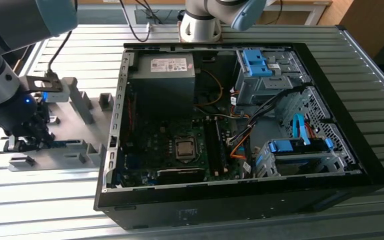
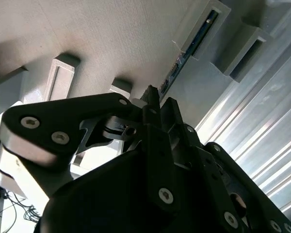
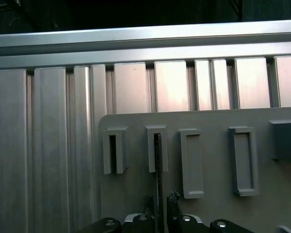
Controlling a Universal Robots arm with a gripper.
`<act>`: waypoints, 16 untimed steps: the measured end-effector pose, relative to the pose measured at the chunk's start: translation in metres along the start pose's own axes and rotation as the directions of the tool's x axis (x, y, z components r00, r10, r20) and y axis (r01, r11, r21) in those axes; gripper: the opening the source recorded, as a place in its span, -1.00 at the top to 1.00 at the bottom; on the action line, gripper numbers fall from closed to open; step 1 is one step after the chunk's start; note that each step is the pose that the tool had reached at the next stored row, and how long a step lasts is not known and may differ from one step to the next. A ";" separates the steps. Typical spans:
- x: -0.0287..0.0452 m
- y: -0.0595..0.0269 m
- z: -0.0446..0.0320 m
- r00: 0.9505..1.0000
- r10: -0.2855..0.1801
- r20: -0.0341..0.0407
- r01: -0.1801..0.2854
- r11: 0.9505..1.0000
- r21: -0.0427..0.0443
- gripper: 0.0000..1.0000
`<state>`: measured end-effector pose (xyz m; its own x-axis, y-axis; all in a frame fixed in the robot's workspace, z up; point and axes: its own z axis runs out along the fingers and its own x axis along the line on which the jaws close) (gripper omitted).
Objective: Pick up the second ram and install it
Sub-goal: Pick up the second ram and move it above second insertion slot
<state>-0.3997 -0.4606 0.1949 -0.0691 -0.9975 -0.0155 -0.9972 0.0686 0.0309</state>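
On the grey plate (image 1: 72,130) (image 3: 216,160) that lies on the slatted table (image 1: 359,65), just beside the open case (image 1: 245,202) on the exterior view's left, we find the gripper (image 1: 28,145) (image 3: 160,200) (image 2: 161,97). It hangs low over the plate, toward the plate's edge away from the case.

In both wrist views the ram (image 3: 158,170) (image 2: 199,36) stands on its thin edge (in the first wrist view we see it nearly edge-on, as a dark sliver). Its long axis lies flat along the plate, at right angles to the plate edge that borders the bare slats. One end sits in the slot of a block (image 3: 164,150), one of a row of slotted blocks along that edge. The other end points away from that edge and sits in the slot of a second block, with the ram's middle between the gripper's fingertips. In the second wrist view the part in the slot shows blue-green.

The jaws stand released. They flank the ram's middle, one on each flat face, and in the first wrist view we make out a narrow gap on either side of the stick, so they are about it without clenching it. The ram is on the plate, well apart from the board inside the case, where dark long slots (image 1: 213,145) run beside the socket (image 1: 185,148).
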 end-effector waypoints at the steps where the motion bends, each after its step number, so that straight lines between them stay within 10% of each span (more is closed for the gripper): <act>1: 0.0000 0.0000 0.0004 1.000 0.000 0.000 0.000 1.000 0.000 0.50; 16: 0.0000 0.0002 0.0038 1.000 0.000 0.000 0.000 1.000 0.000 0.50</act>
<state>-0.4000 -0.4605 0.1911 -0.0690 -0.9975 -0.0157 -0.9972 0.0685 0.0310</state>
